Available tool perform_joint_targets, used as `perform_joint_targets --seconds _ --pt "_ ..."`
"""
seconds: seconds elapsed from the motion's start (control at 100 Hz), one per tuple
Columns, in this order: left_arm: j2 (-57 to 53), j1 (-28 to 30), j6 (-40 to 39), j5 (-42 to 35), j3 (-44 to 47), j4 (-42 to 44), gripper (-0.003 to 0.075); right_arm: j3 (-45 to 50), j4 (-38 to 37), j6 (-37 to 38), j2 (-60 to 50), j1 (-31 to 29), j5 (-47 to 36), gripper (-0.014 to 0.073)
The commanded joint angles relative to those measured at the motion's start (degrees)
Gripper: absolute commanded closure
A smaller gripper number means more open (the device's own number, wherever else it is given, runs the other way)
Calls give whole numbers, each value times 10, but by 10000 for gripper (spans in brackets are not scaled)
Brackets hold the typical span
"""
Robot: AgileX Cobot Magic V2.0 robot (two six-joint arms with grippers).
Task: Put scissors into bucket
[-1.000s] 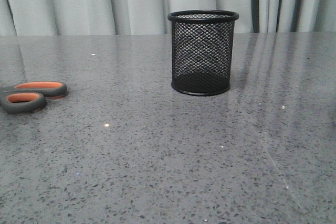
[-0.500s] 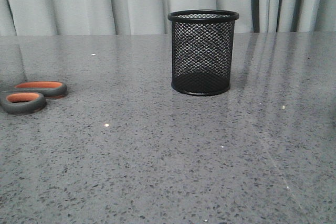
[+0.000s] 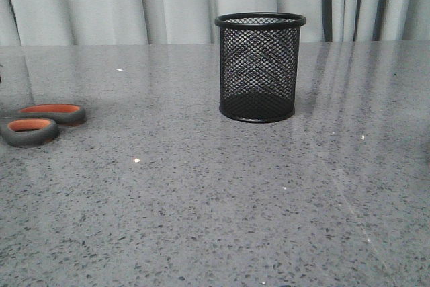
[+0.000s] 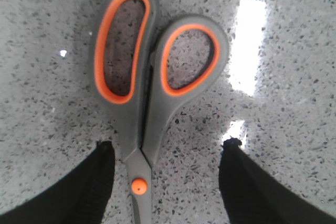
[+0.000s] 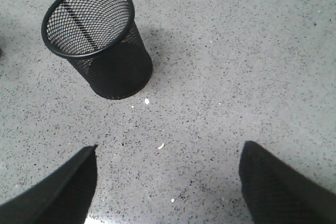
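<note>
Lying flat, scissors (image 4: 142, 93) show orange-lined grey loops (blades closed).

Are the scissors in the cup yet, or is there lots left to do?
Nothing is done yet. The scissors lie flat on the table, and the bucket stands empty. The open left gripper straddles the scissors near the pivot. Grabbing, carrying and dropping them in remain.

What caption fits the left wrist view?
Open left hand straddling the scissors near their pivot, flat on the speckled table.
</note>
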Motion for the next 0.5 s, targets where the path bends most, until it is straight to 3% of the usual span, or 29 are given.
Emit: perform_joint_targets --seconds 0.0,0.49 --pt "-5 -5 1 26 -18 -8 309 -20 7 -7 -1 0 -37 85" --pt "40 -5 20 -3 -19 -13 309 -20 7 -8 -1 0 -37 85"
